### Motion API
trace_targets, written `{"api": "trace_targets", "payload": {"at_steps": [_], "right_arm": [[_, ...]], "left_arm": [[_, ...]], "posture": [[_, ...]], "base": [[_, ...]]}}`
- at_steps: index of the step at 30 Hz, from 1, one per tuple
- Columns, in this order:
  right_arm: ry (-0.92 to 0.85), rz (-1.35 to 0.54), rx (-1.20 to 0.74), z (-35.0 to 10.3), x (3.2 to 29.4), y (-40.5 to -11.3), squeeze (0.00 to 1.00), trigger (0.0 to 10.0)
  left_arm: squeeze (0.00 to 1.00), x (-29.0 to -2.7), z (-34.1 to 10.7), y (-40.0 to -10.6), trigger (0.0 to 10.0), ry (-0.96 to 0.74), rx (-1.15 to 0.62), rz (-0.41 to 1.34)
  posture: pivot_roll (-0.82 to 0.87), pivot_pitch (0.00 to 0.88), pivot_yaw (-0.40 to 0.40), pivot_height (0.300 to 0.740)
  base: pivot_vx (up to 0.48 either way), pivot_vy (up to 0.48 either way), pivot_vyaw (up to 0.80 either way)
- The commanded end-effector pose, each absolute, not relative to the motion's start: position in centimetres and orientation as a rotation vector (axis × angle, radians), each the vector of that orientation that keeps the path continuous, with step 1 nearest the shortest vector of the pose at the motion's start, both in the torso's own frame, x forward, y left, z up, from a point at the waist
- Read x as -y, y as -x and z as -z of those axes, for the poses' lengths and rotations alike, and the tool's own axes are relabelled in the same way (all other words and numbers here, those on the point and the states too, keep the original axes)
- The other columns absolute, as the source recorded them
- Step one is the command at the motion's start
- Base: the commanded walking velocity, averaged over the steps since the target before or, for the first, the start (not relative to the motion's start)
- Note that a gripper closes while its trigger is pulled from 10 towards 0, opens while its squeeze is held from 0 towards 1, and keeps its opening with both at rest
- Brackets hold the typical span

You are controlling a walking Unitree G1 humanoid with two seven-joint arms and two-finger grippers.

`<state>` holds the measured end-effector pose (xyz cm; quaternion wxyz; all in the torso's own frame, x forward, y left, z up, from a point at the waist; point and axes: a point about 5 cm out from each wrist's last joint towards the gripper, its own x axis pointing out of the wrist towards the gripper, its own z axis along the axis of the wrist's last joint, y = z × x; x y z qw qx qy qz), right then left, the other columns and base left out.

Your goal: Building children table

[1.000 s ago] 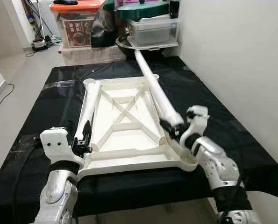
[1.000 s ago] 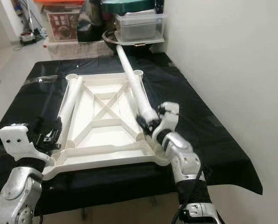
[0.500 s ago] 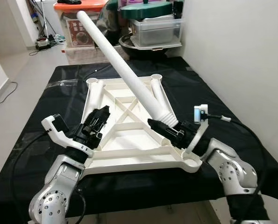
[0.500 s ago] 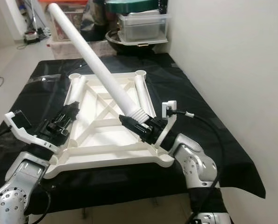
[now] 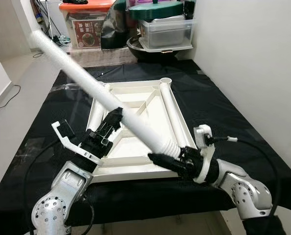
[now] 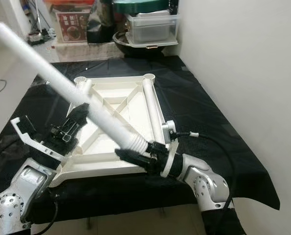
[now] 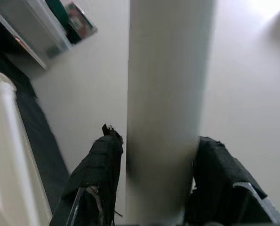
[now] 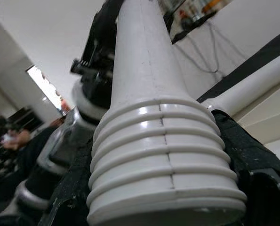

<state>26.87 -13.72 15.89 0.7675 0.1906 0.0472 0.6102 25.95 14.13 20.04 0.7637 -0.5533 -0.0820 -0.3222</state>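
A black cloth (image 5: 223,107) covered the work surface, with storage boxes (image 5: 165,29) stacked at the top of the frame against a pale wall. In the left eye view you had the upturned white tabletop (image 5: 135,127) lying in the middle of the cloth, ribs up, with a second leg (image 5: 173,110) lying along its right edge. The long white leg (image 5: 101,95) ran diagonally from the upper left of the frame down to lower centre. Your right gripper (image 5: 167,160) was clamped on its ribbed threaded end, just above the tabletop's near edge, and your left gripper (image 5: 112,120) open around the shaft partway up, left of centre.

In the right eye view the same leg (image 6: 72,93) slanted from upper left to the right gripper (image 6: 135,154) near the lower middle, its ribbed end not yet seated in any corner socket.

The left wrist view showed two black fingers (image 7: 100,174) open on either side of the smooth shaft (image 7: 165,108).

The right wrist view showed the ribbed end (image 8: 163,174) held tight between its fingers (image 8: 250,155).

You appeared to be mid-carry, bringing the leg towards a corner socket. The next move would call for closing your left gripper on the shaft, tipping it upright, lining the threaded end over the socket, then pressing or twisting it in.
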Motion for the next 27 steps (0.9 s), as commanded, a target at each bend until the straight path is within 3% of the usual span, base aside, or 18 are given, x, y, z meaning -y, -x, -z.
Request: {"api": "trace_targets", "payload": {"at_steps": [1, 9, 14, 15, 17, 18, 21, 27], "right_arm": [[-0.404, -1.427, -0.097, -16.2, 13.3, -26.0, 0.0, 0.0], [-0.347, -1.481, -0.179, -15.4, 13.7, -25.3, 0.0, 0.0], [-0.325, -1.479, -0.198, -15.2, 14.1, -25.2, 0.0, 0.0], [-0.326, -1.477, -0.2, -15.2, 14.1, -25.2, 0.0, 0.0], [-0.326, -1.475, -0.201, -15.2, 14.2, -25.2, 0.0, 0.0], [-0.325, -1.466, -0.204, -15.1, 14.2, -25.3, 0.0, 0.0], [-0.318, -1.464, -0.205, -15.1, 14.1, -25.4, 0.0, 0.0], [-0.314, -1.463, -0.202, -15.1, 14.0, -25.6, 0.0, 0.0]], "left_arm": [[0.0, -14.8, -19.8, -26.1, 10.0, 1.212, 0.16, 0.707], [0.0, -15.7, -21.2, -26.8, 10.0, 1.155, 0.191, 0.748], [0.0, -17.8, -21.8, -27.2, 10.0, 1.086, 0.231, 0.697], [0.0, -18.3, -21.9, -27.1, 1.6, 1.075, 0.244, 0.683], [0.0, -18.6, -21.9, -27.0, 1.6, 1.069, 0.253, 0.674], [0.0, -19.0, -21.8, -27.0, 0.0, 1.061, 0.264, 0.641], [0.0, -19.9, -21.5, -26.9, 0.0, 1.037, 0.288, 0.569], [0.0, -19.6, -21.7, -26.5, 0.0, 1.037, 0.308, 0.603]], "posture": [[-0.02, 0.0, -0.024, 0.74], [-0.03, 0.0, -0.019, 0.74], [-0.03, 0.0, -0.019, 0.74], [-0.03, 0.0, -0.021, 0.74], [-0.03, 0.0, -0.021, 0.74], [-0.03, 0.0, -0.021, 0.74], [-0.03, 0.0, -0.026, 0.74], [-0.02, 0.0, -0.035, 0.74]], "base": [[0.0, 0.0, 0.0], [0.0, 0.0, 0.0], [0.0, 0.0, 0.0], [0.0, 0.0, 0.0], [0.0, 0.0, 0.0], [0.0, 0.0, 0.0], [0.0, 0.0, 0.0], [0.0, 0.0, 0.0]]}}
